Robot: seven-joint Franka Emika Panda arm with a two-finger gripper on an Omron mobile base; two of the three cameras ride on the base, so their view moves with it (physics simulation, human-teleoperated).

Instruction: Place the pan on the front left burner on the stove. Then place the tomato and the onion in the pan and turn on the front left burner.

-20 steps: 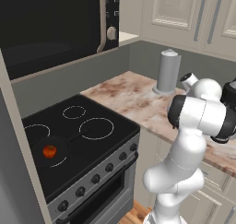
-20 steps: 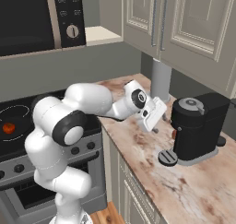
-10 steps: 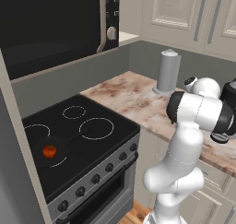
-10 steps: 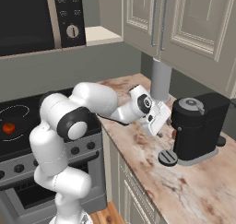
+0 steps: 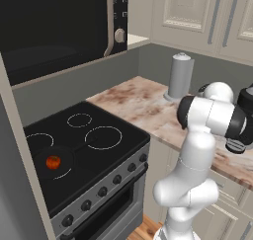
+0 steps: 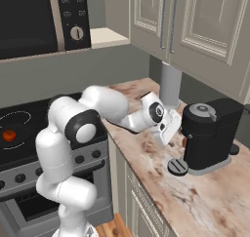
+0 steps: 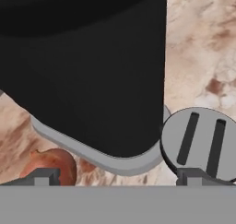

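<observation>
The onion [image 7: 51,165], a brownish-orange ball, lies on the marble counter against the grey base of a black coffee machine [image 7: 87,66]. It shows low at the left of the hand view, just beyond my left fingertip [image 7: 41,176]. My gripper [image 7: 117,174] is open, fingertips wide apart, nothing between them. In the right base view the gripper [image 6: 172,133] hangs low over the counter beside the machine. The tomato [image 5: 53,161] rests in the black pan [image 5: 67,156] on the front left burner [image 5: 64,173] of the stove [image 5: 94,184].
The coffee machine [image 6: 210,133] with its round grey drip tray [image 7: 203,144] stands right in front of the hand. A tall grey cylinder [image 5: 181,76] stands at the back of the counter. A microwave [image 5: 59,21] hangs over the stove; wall cabinets are above the counter.
The arm has stretched further right along the counter, bringing the hand closer to the coffee machine. The jaws stayed open. Tomato and pan have not moved.
</observation>
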